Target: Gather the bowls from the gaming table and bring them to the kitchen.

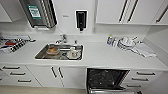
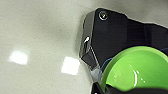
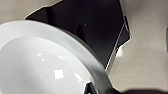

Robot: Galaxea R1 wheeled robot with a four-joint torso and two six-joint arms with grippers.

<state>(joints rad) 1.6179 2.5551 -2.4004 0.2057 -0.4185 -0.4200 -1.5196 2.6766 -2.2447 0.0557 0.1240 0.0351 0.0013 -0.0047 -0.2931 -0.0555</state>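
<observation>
Kitchen sink holds dishes; dishwasher open below; jaws' state unclear beside green bowl, white bowl.

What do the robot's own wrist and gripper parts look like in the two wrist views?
In the left wrist view, the wrist plate is flat, matte black and angular, with a shiny round fitting at one corner and a bevelled metallic-grey edge. A thin blue cable runs along it. In the right wrist view, the plate is likewise black and angular, with a pale glinting edge. No markings are legible.
</observation>
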